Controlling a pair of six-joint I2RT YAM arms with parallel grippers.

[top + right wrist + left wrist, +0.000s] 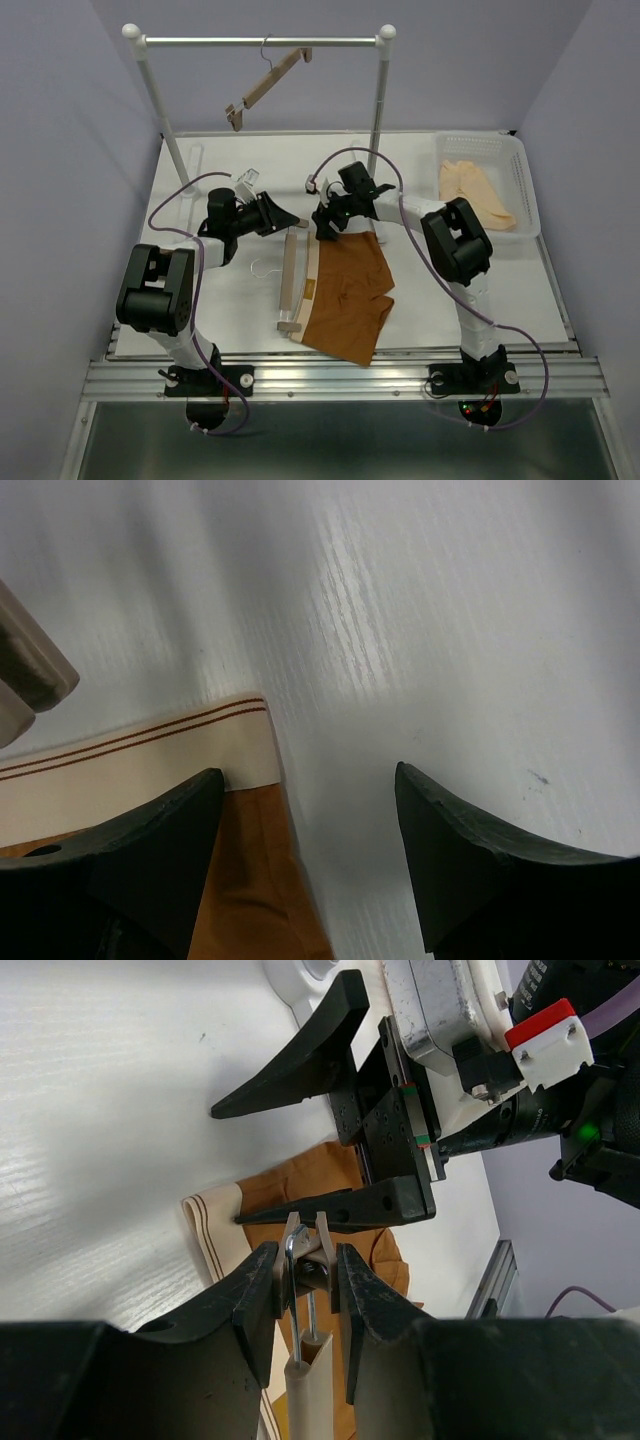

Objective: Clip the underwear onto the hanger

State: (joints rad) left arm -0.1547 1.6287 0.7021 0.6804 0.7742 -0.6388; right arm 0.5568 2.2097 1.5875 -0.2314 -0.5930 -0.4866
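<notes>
When we looked down from the top camera, the underwear (345,295) lay flat near the middle of the table (520,290), its beige waistband turned toward the left arm. The hanger (291,280) lay just beside that waistband, running along it. The left gripper (290,222) sat at the hanger's far end, and the right gripper (324,232) was just beside it, over the far corner of the waistband. A second hanger (268,88) hung tilted from a rack (260,42) at the back. A peach garment (475,190) lay in a basket (528,195) at the far right.

In the left wrist view, the left fingers (255,1295) were clenched on the metal clip at the end of the hanger's wooden bar, one on each side. Beyond them lay the waistband corner, and the right gripper's two black fingers stood spread above it. We could not tell whether the lower one touched the cloth.

In the right wrist view, the right fingers (470,860) stood released and wide apart, grasping nothing. The waistband corner, with its two thin brown stripes, lay at the finger on the left of the view, whose tip covered some brown cloth. The other finger stood over bare table. The hanger's clip end showed blurred at the upper left edge.
</notes>
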